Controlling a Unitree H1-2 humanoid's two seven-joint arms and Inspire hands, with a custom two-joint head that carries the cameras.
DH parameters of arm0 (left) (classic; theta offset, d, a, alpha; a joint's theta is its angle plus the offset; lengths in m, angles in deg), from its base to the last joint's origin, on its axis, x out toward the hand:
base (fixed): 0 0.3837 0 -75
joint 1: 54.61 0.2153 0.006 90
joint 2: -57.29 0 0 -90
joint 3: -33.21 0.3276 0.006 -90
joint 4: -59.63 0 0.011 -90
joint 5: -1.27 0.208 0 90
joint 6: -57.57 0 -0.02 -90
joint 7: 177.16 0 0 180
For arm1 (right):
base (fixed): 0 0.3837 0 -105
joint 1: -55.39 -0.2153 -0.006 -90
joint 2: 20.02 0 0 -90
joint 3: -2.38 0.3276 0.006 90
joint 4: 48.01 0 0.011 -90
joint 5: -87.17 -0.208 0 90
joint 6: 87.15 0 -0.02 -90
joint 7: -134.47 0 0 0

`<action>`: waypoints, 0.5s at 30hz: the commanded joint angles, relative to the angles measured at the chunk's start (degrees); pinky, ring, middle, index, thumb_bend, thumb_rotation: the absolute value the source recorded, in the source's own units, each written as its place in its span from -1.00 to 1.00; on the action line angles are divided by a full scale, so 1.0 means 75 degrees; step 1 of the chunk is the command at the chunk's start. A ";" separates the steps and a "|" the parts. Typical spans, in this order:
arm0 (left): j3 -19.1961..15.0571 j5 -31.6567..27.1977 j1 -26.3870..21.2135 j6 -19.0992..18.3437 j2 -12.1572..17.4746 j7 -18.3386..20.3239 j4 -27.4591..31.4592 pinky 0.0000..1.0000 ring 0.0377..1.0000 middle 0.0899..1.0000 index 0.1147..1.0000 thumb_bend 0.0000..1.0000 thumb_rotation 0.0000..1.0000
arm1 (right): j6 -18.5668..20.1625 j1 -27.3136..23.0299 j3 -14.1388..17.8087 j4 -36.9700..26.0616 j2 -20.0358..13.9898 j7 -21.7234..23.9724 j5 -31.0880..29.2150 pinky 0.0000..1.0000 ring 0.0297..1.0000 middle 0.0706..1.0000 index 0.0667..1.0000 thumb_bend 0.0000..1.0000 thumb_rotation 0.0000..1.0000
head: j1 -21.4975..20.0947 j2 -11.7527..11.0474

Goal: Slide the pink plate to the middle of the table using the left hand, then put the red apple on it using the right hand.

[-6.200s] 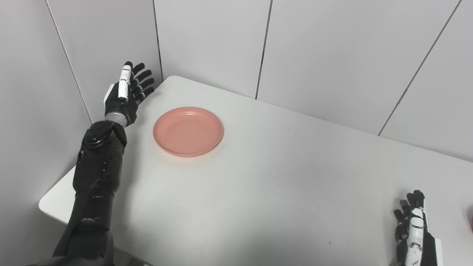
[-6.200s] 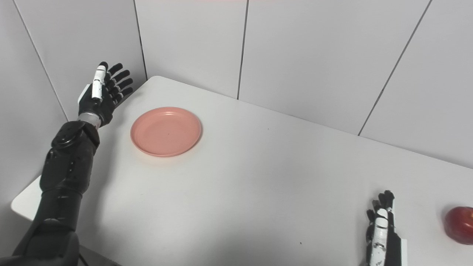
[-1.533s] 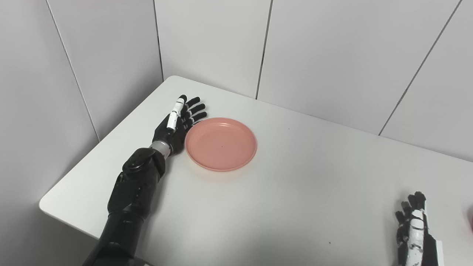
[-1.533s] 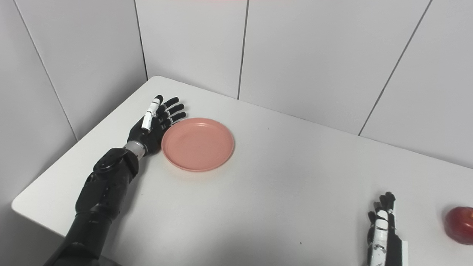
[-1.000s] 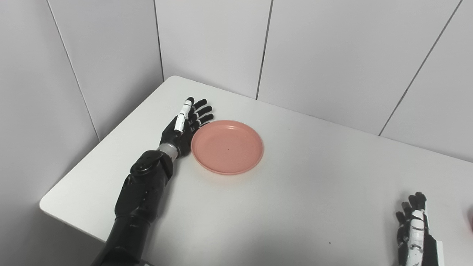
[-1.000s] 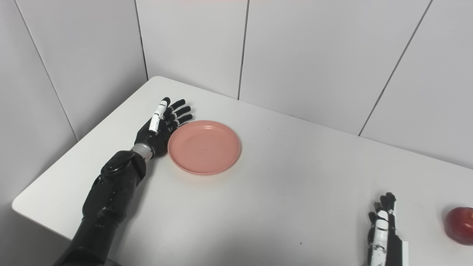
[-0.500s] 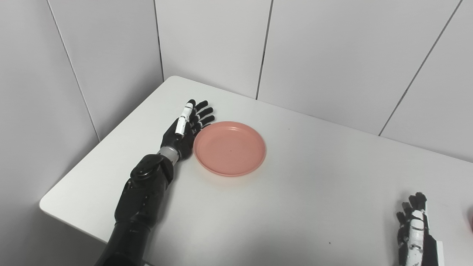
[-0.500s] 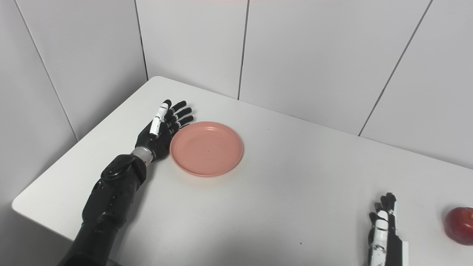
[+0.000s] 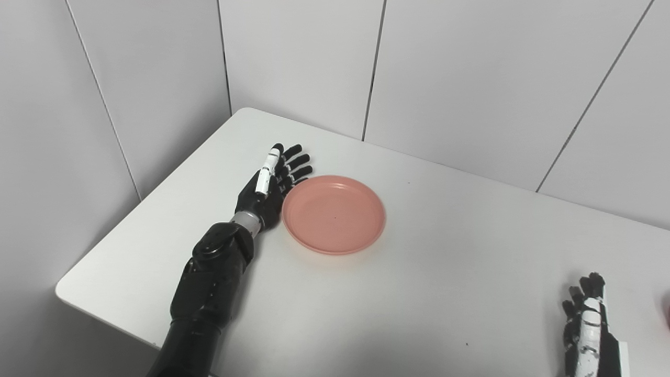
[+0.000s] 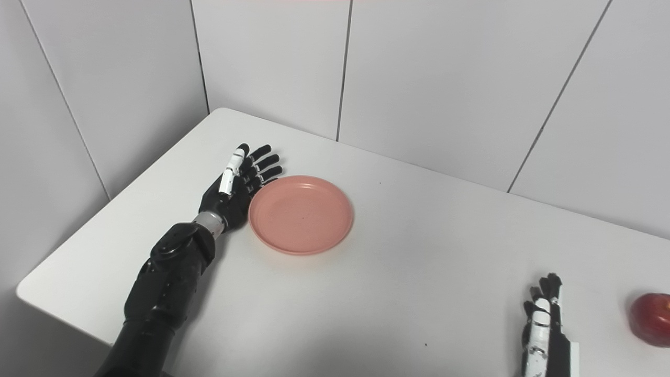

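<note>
— Where does your slide stand?

— Your left hand is flat, fingers spread, its palm side touching the left rim of the pink plate. The plate sits on the table nearer the far-left corner than the middle, so I judge the push unfinished.

— And the apple step?

— Not begun. The red apple lies by the table's right edge, near the front. Your right hand rests just beside it, fingers straight and apart, holding nothing; you have that whole part left.
</note>
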 commanded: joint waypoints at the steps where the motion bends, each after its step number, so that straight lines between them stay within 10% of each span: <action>1: 0.0059 -0.0029 0.0040 -0.0055 -0.0051 -0.0009 0.0053 0.77 0.73 0.73 0.69 -0.30 1.00 | -0.0069 0.0055 0.0025 0.0013 0.0086 -0.0010 -0.0051 1.00 0.97 0.98 0.97 -0.61 1.00 | 0.0007 0.0011; 15: 0.0162 -0.0074 0.0216 -0.0391 -0.0317 -0.0107 0.0709 0.81 0.76 0.76 0.71 -0.21 1.00 | -0.0076 0.0079 -0.0010 -0.0003 0.0033 0.0059 -0.0033 1.00 0.98 0.99 0.99 -0.56 1.00 | -0.0084 0.0088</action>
